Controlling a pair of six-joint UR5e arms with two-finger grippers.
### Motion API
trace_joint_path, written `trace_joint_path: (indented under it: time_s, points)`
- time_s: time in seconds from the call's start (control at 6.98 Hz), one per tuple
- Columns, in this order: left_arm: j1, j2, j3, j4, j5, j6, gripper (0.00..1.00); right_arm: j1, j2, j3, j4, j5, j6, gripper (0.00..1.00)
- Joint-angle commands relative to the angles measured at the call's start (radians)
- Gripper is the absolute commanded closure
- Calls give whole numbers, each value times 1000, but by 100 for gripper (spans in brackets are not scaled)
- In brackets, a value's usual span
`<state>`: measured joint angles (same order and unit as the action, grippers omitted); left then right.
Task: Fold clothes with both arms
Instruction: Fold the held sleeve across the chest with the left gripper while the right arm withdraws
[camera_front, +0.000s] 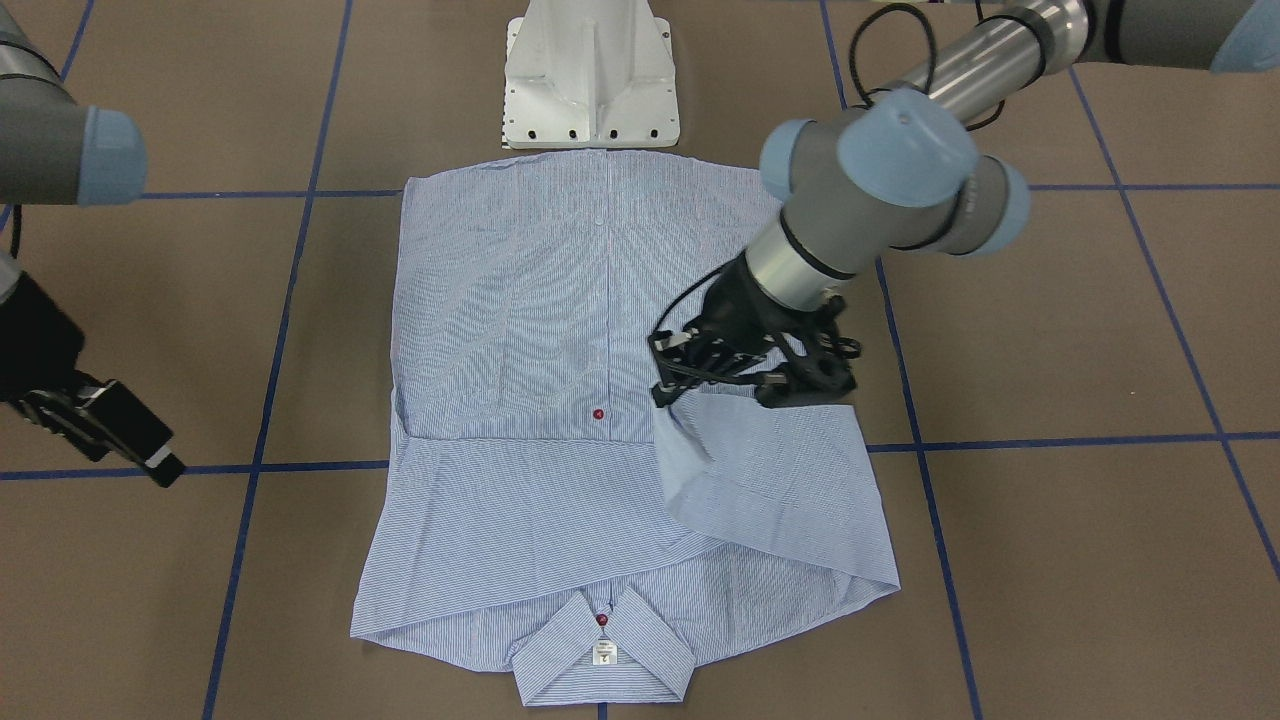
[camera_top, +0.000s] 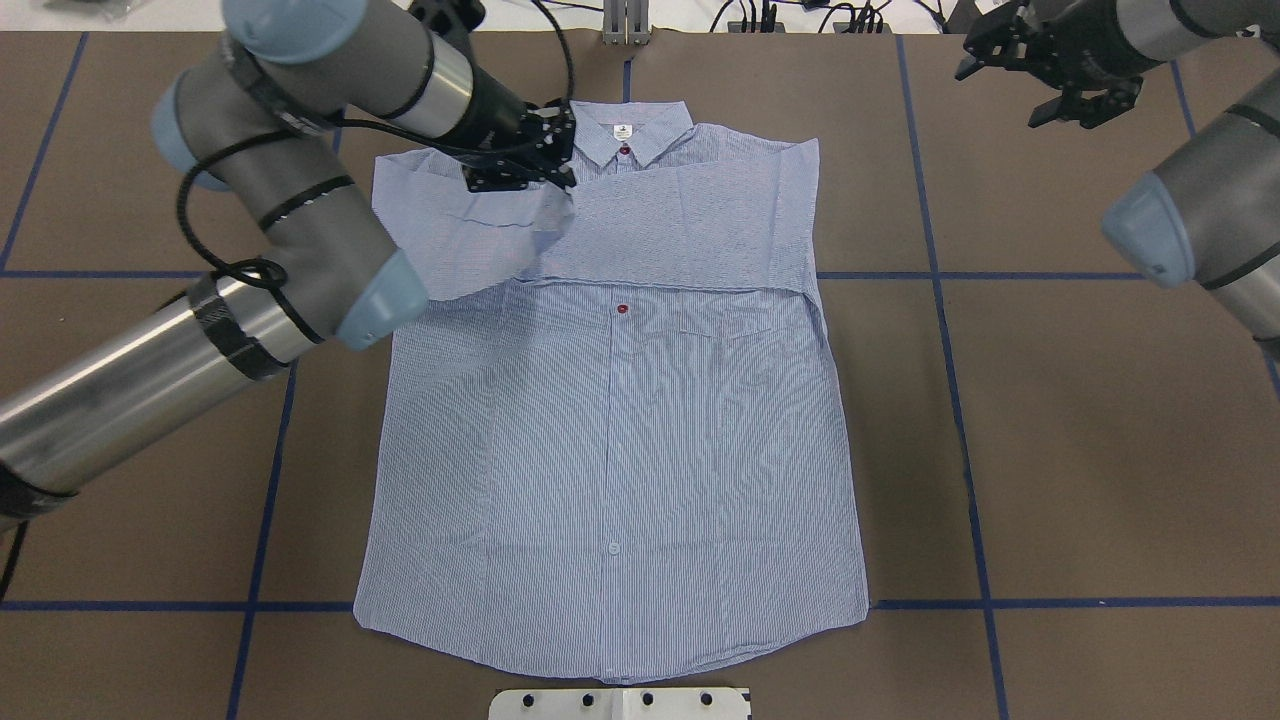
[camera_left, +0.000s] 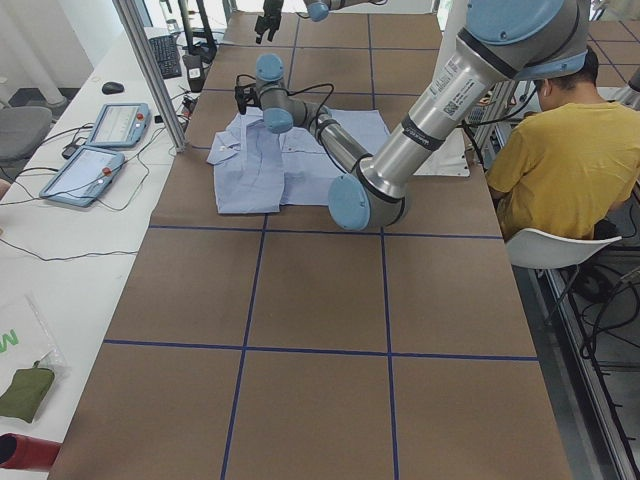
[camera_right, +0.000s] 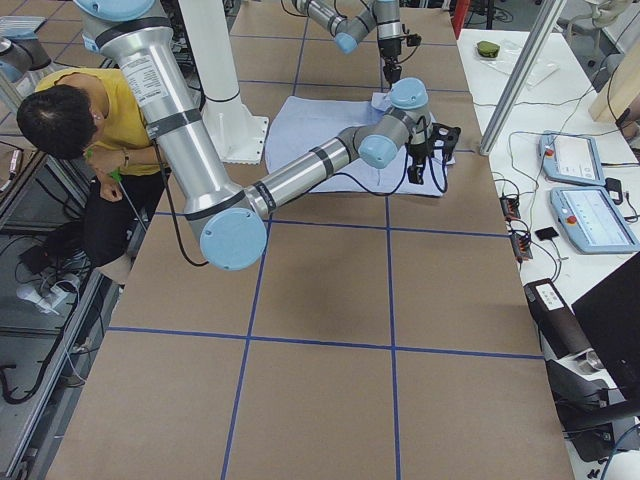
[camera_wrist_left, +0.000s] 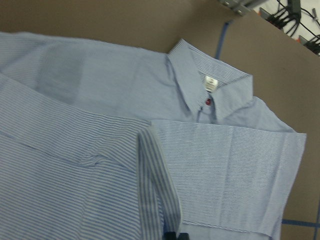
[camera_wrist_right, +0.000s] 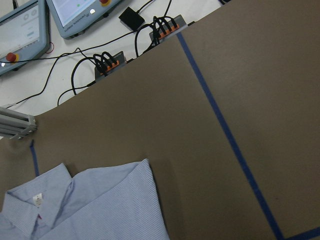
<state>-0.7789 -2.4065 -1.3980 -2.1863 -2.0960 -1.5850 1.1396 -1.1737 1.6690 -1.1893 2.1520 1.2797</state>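
Nothing can be read; the neck label (camera_front: 603, 654) on the shirt (camera_front: 500, 300) is too small.

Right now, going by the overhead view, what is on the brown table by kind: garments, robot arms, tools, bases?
Light blue white-striped button-up shirt: 1
Silver-grey jointed robot arms: 2 (left arm, right arm)
Black two-finger tools: 2 (left tool, right tool)
White pedestal base: 1
Total: 6
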Motion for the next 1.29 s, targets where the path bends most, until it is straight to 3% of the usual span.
trace_joint_path:
  time_s: [0.0, 0.29, 0.43, 0.57, 0.72, 0.86, 1.0, 1.15]
  points:
    - [79, -140, 126, -39, 91, -73, 100, 26, -37, 1, 0, 25, -63, 0]
    - [150, -140, 142, -76, 193, -76, 100, 26, -37, 2, 0, 25, -63, 0]
    - [165, -141, 142, -78, 198, -76, 100, 26, -34, 2, 0, 25, -63, 0]
    - [176, -143, 142, -78, 198, -75, 78, 26, -35, 2, 0, 25, -63, 0]
    - [179, -148, 140, -79, 200, -76, 39, 26, -40, 2, 0, 25, -63, 0]
    - [182, -148, 139, -84, 209, -75, 8, 26, -52, 2, 0, 23, -60, 0]
    - [182, -154, 134, -84, 214, -90, 1, 25, -53, 6, 2, 25, -47, 0]
    - [182, -148, 105, -84, 214, -117, 1, 9, -53, 27, 2, 25, -28, 0]
